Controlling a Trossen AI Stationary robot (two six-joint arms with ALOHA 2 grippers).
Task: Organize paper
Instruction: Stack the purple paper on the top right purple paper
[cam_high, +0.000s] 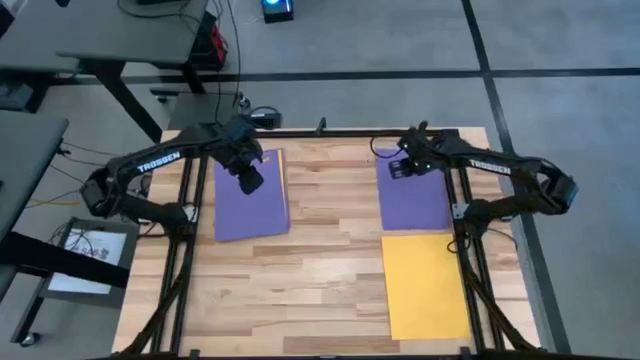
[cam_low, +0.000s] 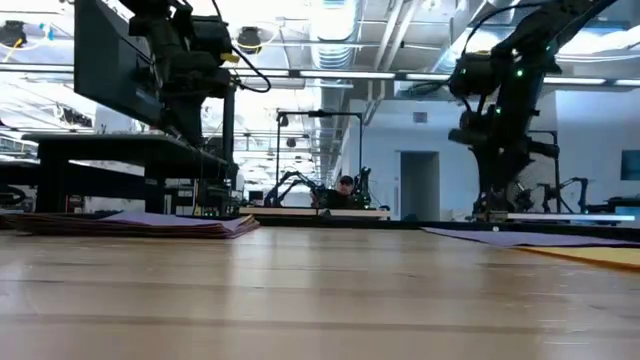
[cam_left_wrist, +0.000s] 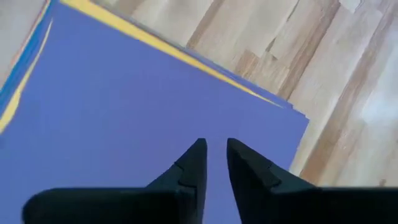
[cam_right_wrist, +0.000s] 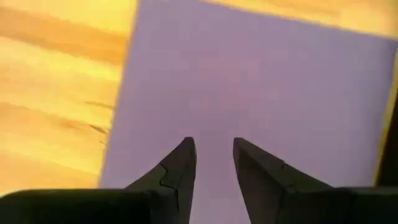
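Left gripper (cam_high: 249, 181) hovers over the paper stack (cam_high: 250, 208) at the table's 10 o'clock, fingers slightly parted, empty; yellow and blue edges peek from under its purple top sheet. Right gripper (cam_high: 398, 168), also parted and empty, hangs above the single purple sheet (cam_high: 415, 205) at 2 o'clock. The yellow sheet (cam_high: 427, 285) lies just beside it at 4 o'clock. Bare wooden tabletop (cam_high: 320, 260) spreads between; a workshop with desks lies behind

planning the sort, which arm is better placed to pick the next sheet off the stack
Left, likely. The left gripper hangs open right over the stack; the right gripper is over a single purple sheet across the table.
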